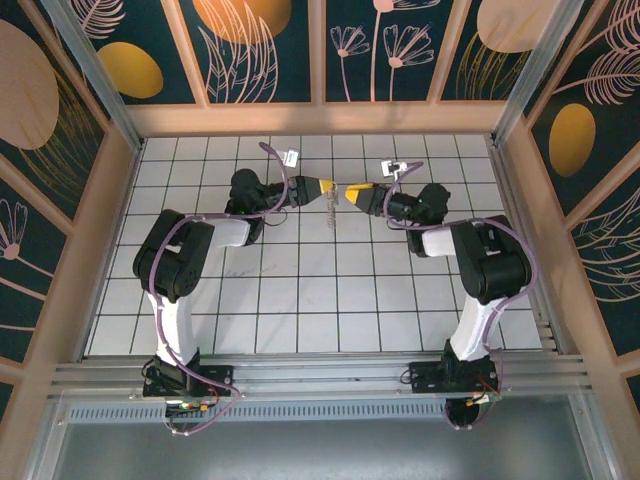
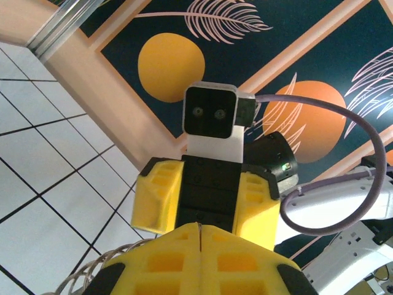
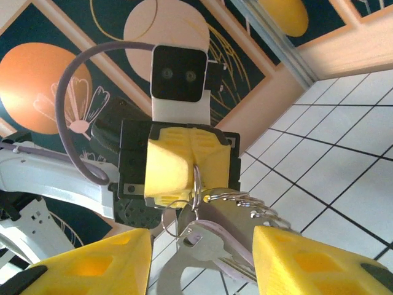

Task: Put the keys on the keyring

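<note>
We see the left gripper (image 3: 190, 169) clamped on the thin wire keyring (image 3: 228, 195), lilac-edged metal key (image 3: 212, 243) dangling between the parted jaws of the right gripper (image 3: 201, 258).

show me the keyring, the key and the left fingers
thin metal wire keyring (image 3: 197, 184), right wrist view, its upright strand
small lilac-headed key (image 3: 202, 246), right wrist view, its head
yellow left fingers (image 2: 153, 264), left wrist view, one finger's top face
</note>
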Controlling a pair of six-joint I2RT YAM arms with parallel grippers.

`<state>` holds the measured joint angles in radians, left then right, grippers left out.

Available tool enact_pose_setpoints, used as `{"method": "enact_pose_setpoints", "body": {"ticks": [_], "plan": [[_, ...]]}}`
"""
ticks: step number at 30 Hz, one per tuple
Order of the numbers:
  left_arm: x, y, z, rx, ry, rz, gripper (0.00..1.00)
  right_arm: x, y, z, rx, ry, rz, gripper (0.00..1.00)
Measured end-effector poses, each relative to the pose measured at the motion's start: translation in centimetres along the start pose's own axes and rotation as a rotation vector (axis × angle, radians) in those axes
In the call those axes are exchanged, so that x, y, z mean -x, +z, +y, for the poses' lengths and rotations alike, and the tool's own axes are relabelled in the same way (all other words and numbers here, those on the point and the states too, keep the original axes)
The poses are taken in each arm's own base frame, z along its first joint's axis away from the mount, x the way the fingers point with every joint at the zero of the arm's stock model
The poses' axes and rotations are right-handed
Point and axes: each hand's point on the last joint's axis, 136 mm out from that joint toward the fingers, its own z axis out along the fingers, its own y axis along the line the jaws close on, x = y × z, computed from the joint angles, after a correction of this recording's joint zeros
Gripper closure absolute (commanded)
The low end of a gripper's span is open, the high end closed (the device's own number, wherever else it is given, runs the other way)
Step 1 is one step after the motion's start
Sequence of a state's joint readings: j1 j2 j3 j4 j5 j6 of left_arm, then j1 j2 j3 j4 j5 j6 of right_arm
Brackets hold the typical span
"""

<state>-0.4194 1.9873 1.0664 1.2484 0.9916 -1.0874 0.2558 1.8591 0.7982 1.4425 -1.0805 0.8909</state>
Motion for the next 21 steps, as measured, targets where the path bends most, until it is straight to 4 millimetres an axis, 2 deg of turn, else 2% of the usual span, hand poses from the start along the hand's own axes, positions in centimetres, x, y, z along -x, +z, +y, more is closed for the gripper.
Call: {"method": "enact_pose_setpoints", "body": {"ticks": [7, 12, 16, 21], "plan": [[-0.1, 0.1, -0.6, -0.024, 0.008, 0.005, 1.00, -1.1, 1.1, 0.8, 0.062, -0.024, 0.046, 0.54], [-0.3, 0.2, -0.6, -0.032, -0.002, 0.014, 1.00, -1.3, 1.3, 1.3, 0.090, -0.043, 0.062, 0.58], [-0.2, 0.2, -0.8, -0.039, -0.003, 0.011, 1.00, -1.4, 1.5, 1.8, 0.108, -0.048, 0.074, 0.67], [0.0, 0.2, -1.1, -0.052, 0.000, 0.006, 1.00, -1.8, 1.8, 1.8, 0.121, -0.041, 0.089, 0.83]]}}
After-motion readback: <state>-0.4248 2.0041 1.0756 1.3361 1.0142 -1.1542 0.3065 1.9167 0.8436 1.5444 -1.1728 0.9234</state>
